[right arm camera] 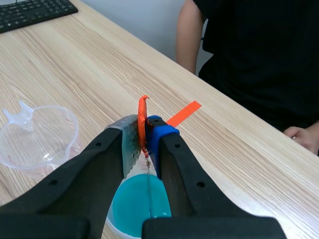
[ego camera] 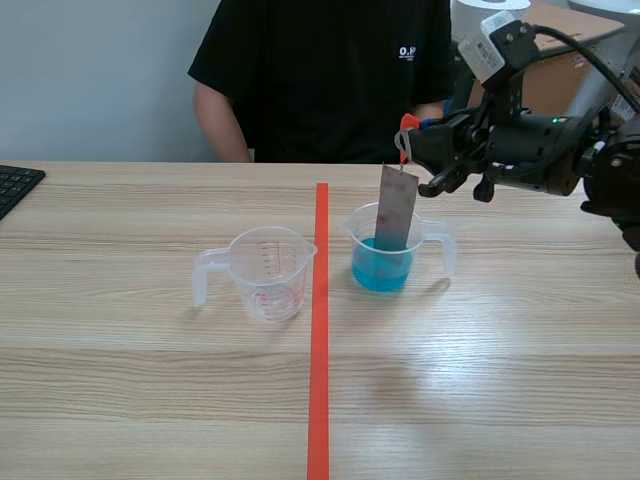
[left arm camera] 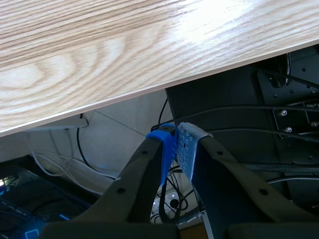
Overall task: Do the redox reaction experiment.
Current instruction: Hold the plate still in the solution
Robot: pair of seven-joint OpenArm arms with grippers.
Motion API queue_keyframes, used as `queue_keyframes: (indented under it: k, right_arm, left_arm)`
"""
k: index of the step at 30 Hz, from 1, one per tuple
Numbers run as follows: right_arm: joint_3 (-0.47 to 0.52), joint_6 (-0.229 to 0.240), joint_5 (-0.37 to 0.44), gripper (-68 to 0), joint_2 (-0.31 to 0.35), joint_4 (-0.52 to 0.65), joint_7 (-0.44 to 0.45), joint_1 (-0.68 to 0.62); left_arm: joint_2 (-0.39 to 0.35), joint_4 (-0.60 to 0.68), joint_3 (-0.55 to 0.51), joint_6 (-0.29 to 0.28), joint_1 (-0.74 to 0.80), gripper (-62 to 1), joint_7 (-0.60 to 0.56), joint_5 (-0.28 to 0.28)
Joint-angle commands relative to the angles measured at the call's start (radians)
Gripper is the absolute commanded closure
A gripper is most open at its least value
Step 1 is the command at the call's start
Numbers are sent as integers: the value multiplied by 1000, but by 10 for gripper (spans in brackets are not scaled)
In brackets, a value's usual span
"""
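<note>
Right gripper (ego camera: 407, 142) was closed tight on a small orange tab (right arm camera: 143, 110) fixed to the top of a grey metal strip (ego camera: 397, 205), a hold that put its fingers well above the liquid. From that tab the strip hung slightly tilted, its lower end dipped in the blue liquid (ego camera: 380, 270) inside a clear cup (ego camera: 443, 248), presumably so the metal could react with the solution. That cup stood just at three o'clock of the red tape line (ego camera: 319, 330). An empty measuring cup (ego camera: 268, 275) stood at nine o'clock of the line, apart from the first. Below the near edge of the table (left arm camera: 99, 59), at six o'clock, the left gripper (left arm camera: 177, 144) had its pads pressed together on nothing, seemingly parked out of the way. A person (ego camera: 330, 70) sat at twelve o'clock
</note>
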Motion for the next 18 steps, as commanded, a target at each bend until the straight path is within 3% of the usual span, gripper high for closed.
queue_keyframes:
  k: [1,18]
  right_arm:
    - [1,7,6,-15,-3,-3,27,37]
    - [1,7,-47,-15,-24,-47,40,39]
  left_arm:
    - [0,17,-4,-2,8,-46,-9,-6]
    - [0,17,-4,-2,8,-47,-8,-6]
